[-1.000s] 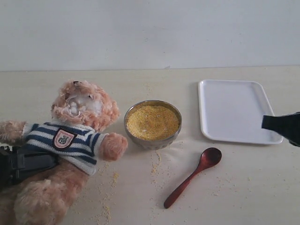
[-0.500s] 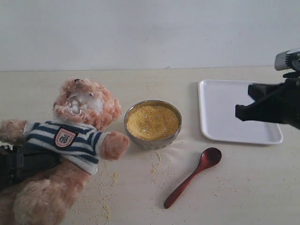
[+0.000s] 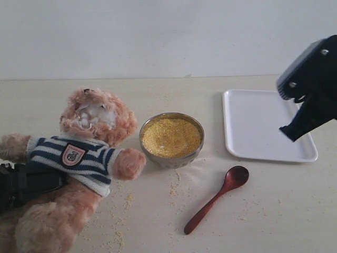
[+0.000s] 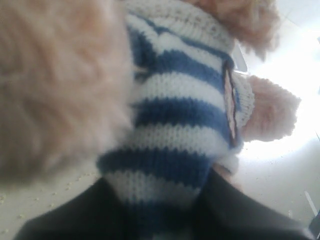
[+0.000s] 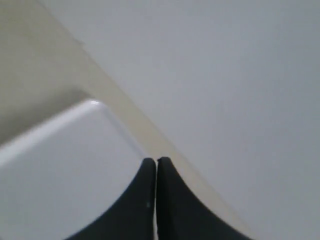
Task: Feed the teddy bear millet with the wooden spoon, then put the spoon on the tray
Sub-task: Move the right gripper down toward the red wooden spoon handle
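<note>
The teddy bear [image 3: 87, 150] lies on its back at the left, its striped shirt [image 4: 175, 115] filling the left wrist view. My left gripper [image 3: 29, 184] is shut on the bear's body, dark jaws either side of the shirt [image 4: 160, 210]. Millet [image 3: 171, 137] fills the metal bowl [image 3: 174, 159] beside the bear's paw. The wooden spoon [image 3: 216, 199] lies free on the table in front of the bowl. My right gripper [image 3: 290, 133] hangs above the right part of the white tray [image 3: 258, 124], shut and empty; its tips [image 5: 156, 161] meet over the tray's corner [image 5: 60, 165].
Loose millet grains [image 3: 124, 203] are scattered on the pale table [image 3: 274, 211] in front of the bear and bowl. A plain wall [image 3: 158, 37] rises behind the table's far edge.
My right arm has come in from the right edge and risen, tilting over the tray. The bear, bowl and spoon have stayed put.
</note>
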Tool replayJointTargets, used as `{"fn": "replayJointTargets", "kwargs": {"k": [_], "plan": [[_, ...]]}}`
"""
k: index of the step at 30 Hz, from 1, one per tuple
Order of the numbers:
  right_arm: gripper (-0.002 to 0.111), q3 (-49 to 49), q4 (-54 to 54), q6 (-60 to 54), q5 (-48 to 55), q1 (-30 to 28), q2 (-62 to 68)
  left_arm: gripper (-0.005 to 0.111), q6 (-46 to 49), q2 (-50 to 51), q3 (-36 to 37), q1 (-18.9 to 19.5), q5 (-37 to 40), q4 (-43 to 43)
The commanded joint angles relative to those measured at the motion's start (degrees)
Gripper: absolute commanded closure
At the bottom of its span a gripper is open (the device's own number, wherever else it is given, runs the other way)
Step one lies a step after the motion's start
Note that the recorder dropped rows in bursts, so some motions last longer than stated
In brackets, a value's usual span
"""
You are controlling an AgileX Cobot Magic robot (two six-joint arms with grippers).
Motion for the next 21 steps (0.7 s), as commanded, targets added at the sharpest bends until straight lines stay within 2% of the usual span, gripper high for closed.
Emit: {"fn": "replayJointTargets", "kwargs": {"k": [1, 3, 5, 10, 13, 17, 21], "plan": [[0.108, -7.03, 8.68, 0.74, 23.87, 7.44, -0.20, 0.102, 0.44, 0.05, 0.14, 0.10, 1.89, -0.22], [0.109, -10.26, 12.73, 4.17, 30.39, 9.97, 1.37, 0.102, 0.44, 0.05, 0.14, 0.10, 1.89, -0.22], [0.109, -12.27, 14.30, 12.72, 37.50, 11.79, 3.27, 0.102, 0.44, 0.05, 0.14, 0.10, 1.89, 0.00], [0.109, -12.24, 9.38, 37.21, 52.39, 13.67, 8.18, 0.102, 0.44, 0.05, 0.14, 0.10, 1.89, 0.34], [0.109, -10.45, 9.68, 42.38, 50.11, 13.67, 10.66, 0.102, 0.44, 0.05, 0.14, 0.10, 1.89, 0.16], [0.109, -9.47, 12.13, 42.77, 46.32, 13.70, 14.06, 0.102, 0.44, 0.05, 0.14, 0.10, 1.89, 0.16], [0.109, -9.47, 12.44, 42.67, 43.59, 17.28, 18.45, 0.102, 0.96, 0.05, 0.14, 0.10, 1.89, 0.16]]}}
